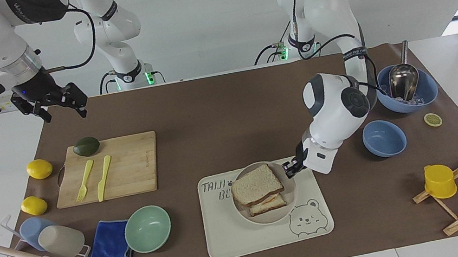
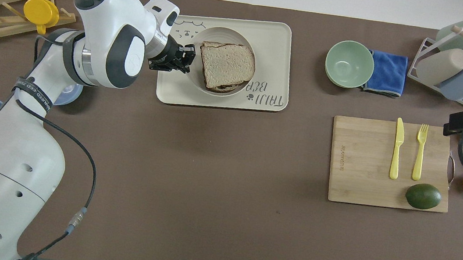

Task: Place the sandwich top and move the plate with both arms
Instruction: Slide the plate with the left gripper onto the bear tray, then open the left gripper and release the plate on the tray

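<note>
While left gripper (image 1: 289, 169) jaws pinch its rim, plate (image 1: 289, 202) carries browned sandwich top (image 1: 256, 184).

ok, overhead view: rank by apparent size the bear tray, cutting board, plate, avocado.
1. Cutting board and bear tray: close, with the tray partly covered, so I won't rank them.
2. Plate, held at its rim by the left gripper.
3. Avocado, clearly smallest.

Beige-grey plate (image 1: 288, 212), light brown sandwich top (image 1: 256, 185), cream bear-print tray (image 1: 230, 241)
</note>
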Tool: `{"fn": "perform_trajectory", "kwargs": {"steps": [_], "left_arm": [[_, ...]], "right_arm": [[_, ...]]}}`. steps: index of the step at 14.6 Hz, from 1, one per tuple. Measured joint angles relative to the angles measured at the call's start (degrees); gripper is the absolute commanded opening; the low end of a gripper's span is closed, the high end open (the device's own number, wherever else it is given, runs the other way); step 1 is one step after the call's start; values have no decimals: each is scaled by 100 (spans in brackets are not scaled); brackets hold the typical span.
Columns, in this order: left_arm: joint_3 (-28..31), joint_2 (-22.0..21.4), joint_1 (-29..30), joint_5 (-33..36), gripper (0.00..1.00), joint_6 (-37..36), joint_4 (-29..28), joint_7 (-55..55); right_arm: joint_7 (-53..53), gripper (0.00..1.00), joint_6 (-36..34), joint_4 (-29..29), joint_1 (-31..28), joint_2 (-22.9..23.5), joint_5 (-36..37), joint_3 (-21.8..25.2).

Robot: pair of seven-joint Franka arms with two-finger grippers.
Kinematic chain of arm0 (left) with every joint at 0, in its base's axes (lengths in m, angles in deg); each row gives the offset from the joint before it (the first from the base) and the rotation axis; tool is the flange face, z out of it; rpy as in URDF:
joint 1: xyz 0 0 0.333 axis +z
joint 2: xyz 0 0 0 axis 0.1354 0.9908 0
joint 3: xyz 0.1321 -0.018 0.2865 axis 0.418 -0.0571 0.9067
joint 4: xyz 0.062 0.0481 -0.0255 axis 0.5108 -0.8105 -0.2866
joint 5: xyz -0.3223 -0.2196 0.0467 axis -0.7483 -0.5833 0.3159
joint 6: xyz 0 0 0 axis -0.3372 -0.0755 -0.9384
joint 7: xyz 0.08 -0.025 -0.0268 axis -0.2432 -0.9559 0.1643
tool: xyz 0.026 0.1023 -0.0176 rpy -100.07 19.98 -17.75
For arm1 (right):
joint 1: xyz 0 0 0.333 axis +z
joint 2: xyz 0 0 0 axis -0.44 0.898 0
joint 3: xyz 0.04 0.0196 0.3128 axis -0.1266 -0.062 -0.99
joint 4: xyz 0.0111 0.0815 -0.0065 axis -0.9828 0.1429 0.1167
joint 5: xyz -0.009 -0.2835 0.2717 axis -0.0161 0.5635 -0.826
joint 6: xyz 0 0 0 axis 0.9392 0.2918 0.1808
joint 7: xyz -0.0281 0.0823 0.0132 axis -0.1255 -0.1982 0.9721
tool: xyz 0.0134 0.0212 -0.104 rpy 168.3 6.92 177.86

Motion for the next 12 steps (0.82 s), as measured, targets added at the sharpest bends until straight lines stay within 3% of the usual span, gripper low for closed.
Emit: {"fn": "perform_trajectory", "kwargs": {"steps": [7,8,10,12], "left_arm": [[2,52,-265,51,0,456,-180,-53],[10,51,-261,51,6,456,-183,-87],[16,51,-251,52,36,456,-189,-168],[30,50,-239,52,87,456,-189,-233]], "right_arm": [[0,100,-3,21,0,1,0,0],[0,100,-3,21,0,1,0,0],[0,100,-3,21,0,1,0,0],[0,100,-3,21,0,1,0,0]]}}
